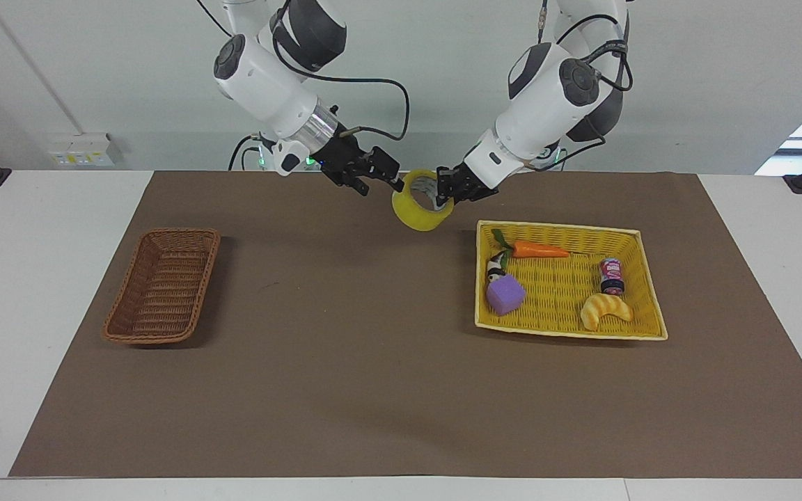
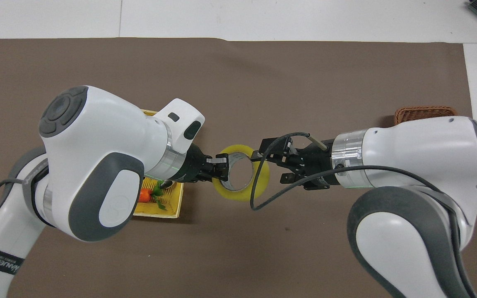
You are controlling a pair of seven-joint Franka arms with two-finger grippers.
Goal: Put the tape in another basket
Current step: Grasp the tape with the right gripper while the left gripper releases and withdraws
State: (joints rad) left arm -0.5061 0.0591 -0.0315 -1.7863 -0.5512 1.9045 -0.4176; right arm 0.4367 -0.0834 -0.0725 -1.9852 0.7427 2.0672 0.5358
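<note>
Tape (image 1: 420, 207) — 1 roll, clamped in left hand (image 1: 447, 189); right hand (image 1: 381, 182) spread beside it — 2 baskets.

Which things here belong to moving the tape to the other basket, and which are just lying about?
In the job:
- tape, held up over the mat
- left gripper, shut on it
- right gripper, open at the roll
- brown wicker basket, the target

Lying about:
- yellow basket and, in it, carrot, purple block, croissant, small jar

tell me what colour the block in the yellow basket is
Purple. The block shows best in the facing view, in the yellow basket beside the carrot's leafy end.
</note>
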